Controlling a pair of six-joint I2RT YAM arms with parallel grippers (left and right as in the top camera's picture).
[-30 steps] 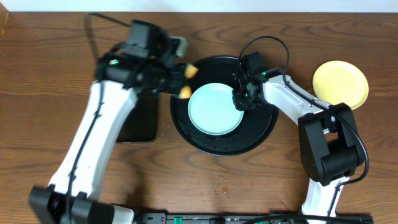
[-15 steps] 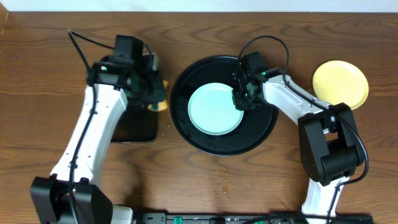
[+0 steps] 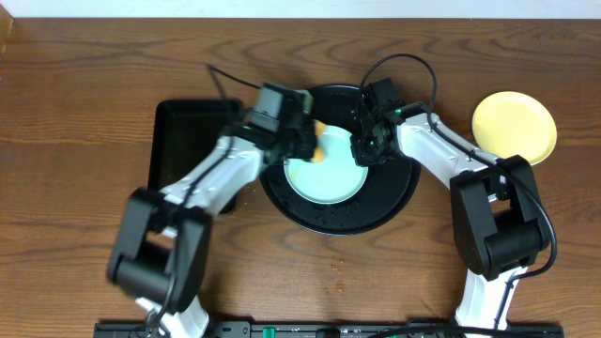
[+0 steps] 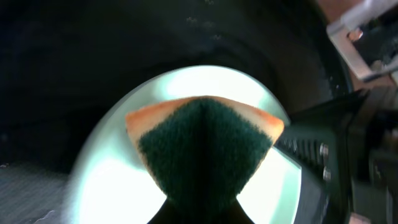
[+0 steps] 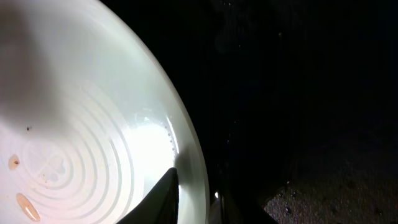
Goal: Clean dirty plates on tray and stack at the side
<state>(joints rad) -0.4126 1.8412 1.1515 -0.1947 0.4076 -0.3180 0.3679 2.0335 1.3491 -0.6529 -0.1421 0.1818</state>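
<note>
Scrubbing stage: left jaws, clamped on the sponge [image 3: 317, 150], hang over the plate [image 3: 324, 180]; right jaws stand part open around its right rim inside the tray [image 3: 376, 207].

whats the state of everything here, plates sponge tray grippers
mint plate: flat in the round tray, small brown smears on it
yellow plate: flat on the table, right of the tray, nothing touching it
sponge: held over the mint plate
round tray: wet, droplets on it
left gripper: shut on sponge
right gripper: part open around the mint plate's rim
</note>
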